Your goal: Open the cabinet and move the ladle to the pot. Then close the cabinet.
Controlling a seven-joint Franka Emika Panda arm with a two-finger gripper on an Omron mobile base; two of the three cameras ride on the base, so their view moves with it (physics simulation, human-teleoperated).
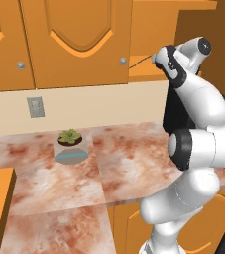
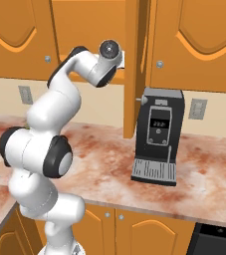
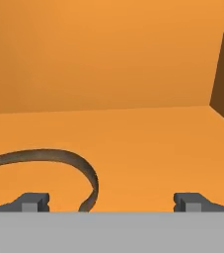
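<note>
Nearest the base cameras stands the white arm [image 2: 45, 149], rising from the floor in front of the table [image 1: 129, 163] and bending up and forward into the wall cabinet [image 2: 84, 20]. The cabinet door [image 2: 132, 69] is swung out, seen edge-on just left of the black coffee machine [image 2: 157, 134]. In the left base view the arm's wrist is level with the cabinet's bottom shelf, to the right of a shut door with its round knob [image 1: 123, 61].

The hand [image 3: 111, 201] is inside the cabinet, looking along the orange shelf toward the back wall. Its two finger tips [image 3: 32, 201] stand wide apart, nothing between the pads.

The ladle [image 3: 59, 160] lies on the shelf. From the hand camera its thin brown handle curves in from the left edge, arcs rightward, then hooks down toward the gap between the fingers, left of centre. So the hooked end sits nearest the hand, and the long axis runs off to the hand's left; the bowl is out of frame. In the left base view a thin dark line [image 1: 142, 60] beside the wrist is probably the same handle.

Judgement: the door is open, the grasp not yet made. The next move likely needs a small shift toward the left finger so the handle falls between the pads before closing.

A small potted plant [image 1: 70, 144] sits on the table, well apart from the work.
</note>
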